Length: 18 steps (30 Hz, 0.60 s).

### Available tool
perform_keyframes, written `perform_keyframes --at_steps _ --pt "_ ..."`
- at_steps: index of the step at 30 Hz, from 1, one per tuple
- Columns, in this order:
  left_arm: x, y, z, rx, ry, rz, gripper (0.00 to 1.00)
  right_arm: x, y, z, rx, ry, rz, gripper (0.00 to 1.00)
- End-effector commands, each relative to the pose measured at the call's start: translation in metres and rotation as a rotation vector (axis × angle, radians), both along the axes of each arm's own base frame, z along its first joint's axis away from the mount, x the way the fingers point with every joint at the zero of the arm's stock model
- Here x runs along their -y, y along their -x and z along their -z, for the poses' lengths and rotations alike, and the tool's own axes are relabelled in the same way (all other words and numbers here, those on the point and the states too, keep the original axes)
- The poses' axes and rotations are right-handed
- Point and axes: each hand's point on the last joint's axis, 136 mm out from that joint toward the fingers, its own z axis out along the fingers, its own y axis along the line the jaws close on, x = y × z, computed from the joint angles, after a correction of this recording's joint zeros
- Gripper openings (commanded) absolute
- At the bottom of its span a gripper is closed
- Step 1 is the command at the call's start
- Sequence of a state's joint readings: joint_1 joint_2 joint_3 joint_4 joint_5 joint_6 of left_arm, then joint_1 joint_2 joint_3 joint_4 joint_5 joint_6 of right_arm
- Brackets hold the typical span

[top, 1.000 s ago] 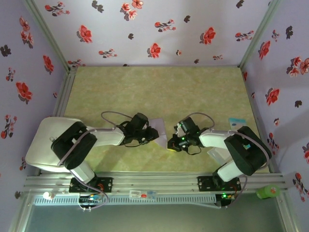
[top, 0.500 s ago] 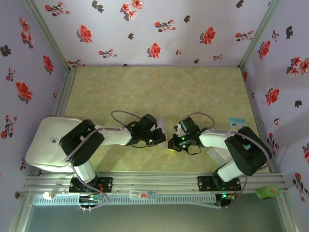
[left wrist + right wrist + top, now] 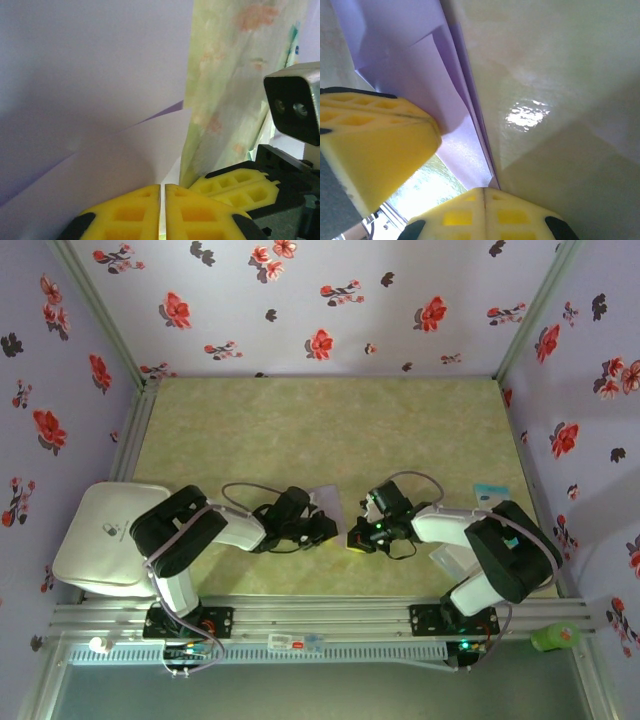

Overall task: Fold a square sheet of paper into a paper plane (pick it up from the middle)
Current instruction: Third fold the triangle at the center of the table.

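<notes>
Since a second ago the left arm has swung its elbow in toward the middle of the pale green marbled desk, while the right arm has stayed where it was. A thin, pale lavender sheet of paper, partly folded with overlapping flaps, lies between the two arms, nearer the desk's near edge than its far edge. The left gripper is slightly open: its yellow fingers have a narrow gap between them, their tips resting against the sheet's lower flap. Whether any paper sits between them cannot be told. The right gripper is clenched, and the sheet's folded edge runs straight into the seam between its yellow fingertips. The two grippers sit just beside each other. A small light-blue card lies near the desk's right edge, well apart from the sheet.
</notes>
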<state>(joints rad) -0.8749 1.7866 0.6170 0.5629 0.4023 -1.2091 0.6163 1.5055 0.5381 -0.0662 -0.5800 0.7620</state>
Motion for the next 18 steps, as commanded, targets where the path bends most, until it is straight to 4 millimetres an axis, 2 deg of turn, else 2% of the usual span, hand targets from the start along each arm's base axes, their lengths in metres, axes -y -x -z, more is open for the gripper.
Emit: perform_keyframes --at_steps 1,18 --pt "-0.034 -0.014 0.027 0.000 -0.096 -0.090 0.13 0.035 0.018 0.034 -0.065 0.202 0.014 0.03" --pt "-0.085 -0.031 0.034 -0.096 -0.312 -0.126 0.13 0.033 0.016 0.030 -0.057 0.190 0.015 0.03"
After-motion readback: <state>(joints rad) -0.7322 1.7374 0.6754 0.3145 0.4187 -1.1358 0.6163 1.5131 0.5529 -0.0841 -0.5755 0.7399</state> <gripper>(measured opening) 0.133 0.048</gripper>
